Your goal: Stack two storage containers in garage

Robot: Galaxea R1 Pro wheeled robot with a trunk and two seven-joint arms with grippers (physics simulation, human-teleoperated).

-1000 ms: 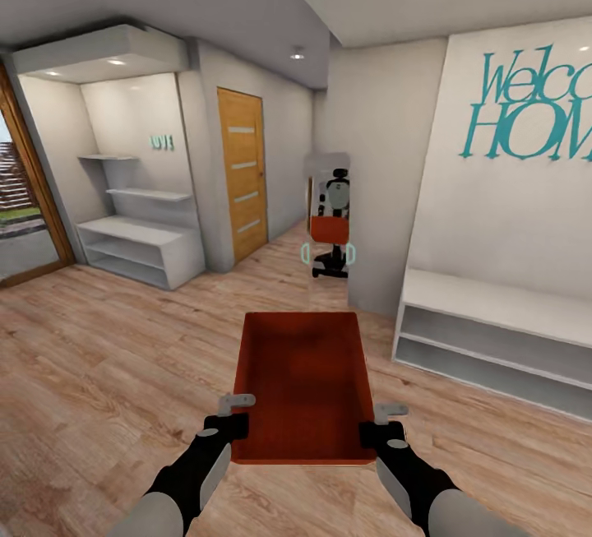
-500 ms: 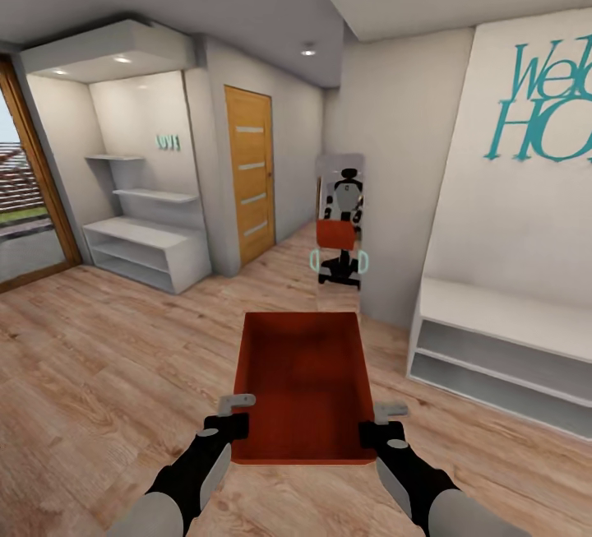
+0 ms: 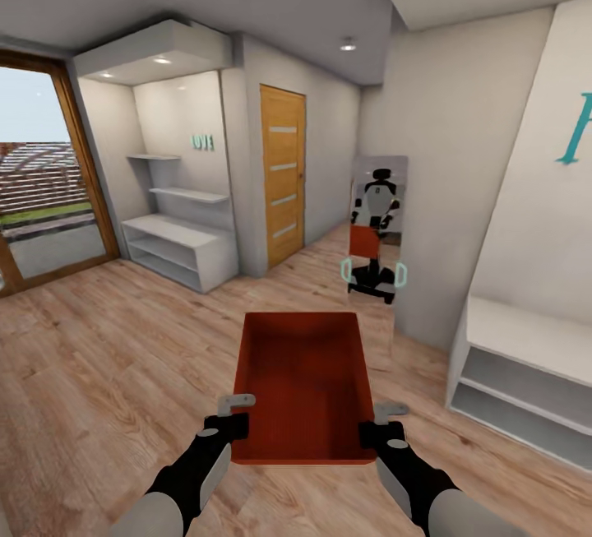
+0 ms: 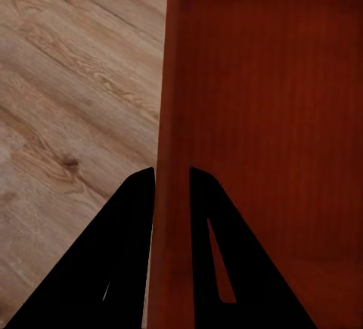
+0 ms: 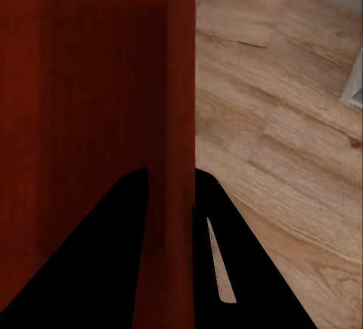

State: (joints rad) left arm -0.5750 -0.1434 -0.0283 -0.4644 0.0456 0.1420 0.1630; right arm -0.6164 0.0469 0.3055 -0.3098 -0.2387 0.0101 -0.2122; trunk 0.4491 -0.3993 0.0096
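Carrying a red-orange storage container (image 3: 302, 385) over wood-plank floor (image 3: 99, 372), the left hand (image 3: 236, 412) and right hand (image 3: 378, 422) each pinch a side wall between closed fingers. Since a second ago the camera has swung left: the wooden door (image 3: 283, 173), mirror (image 3: 376, 229) and white shelves (image 3: 177, 229) sit further right, with more glass door (image 3: 49, 183) visible.
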